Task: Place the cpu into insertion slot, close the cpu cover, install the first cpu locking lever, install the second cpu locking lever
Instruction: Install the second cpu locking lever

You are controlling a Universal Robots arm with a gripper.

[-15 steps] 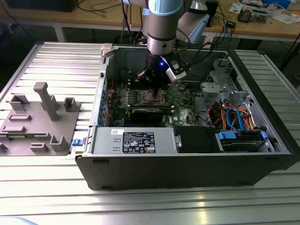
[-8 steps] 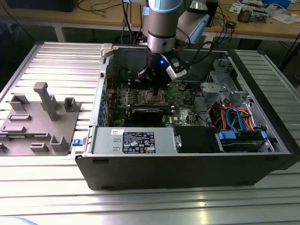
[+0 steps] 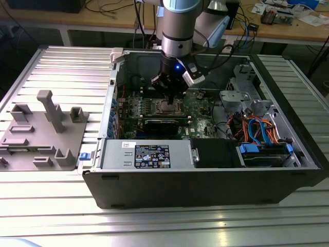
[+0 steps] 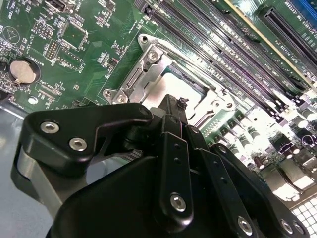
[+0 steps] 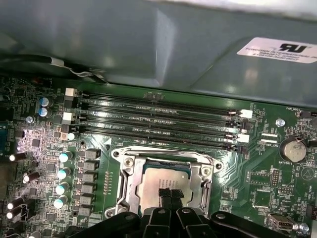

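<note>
We see the gripper lowered over the middle of the green motherboard, its two black fingertips drawn close together with barely a gap and resting on the silver-grey top of the cpu. They pinch nothing; they seem to touch or press the chip's face rather than hold it.

The cpu lies flat inside the insertion slot, framed by the metal rim. In the second wrist view the gripper hides only part of the chip, and the silver frame of the insertion slot shows just beyond the fingers. We cannot make out how the cpu cover or the locking levers stand.

Just beside the socket run four long black memory slots, and a round coin battery sits on the board well apart from it.

In the exterior view the arm reaches down into the open computer case, which lies on the ribbed metal worktop. A grey fixture plate rests near the worktop's edge at the exterior view's left.
</note>
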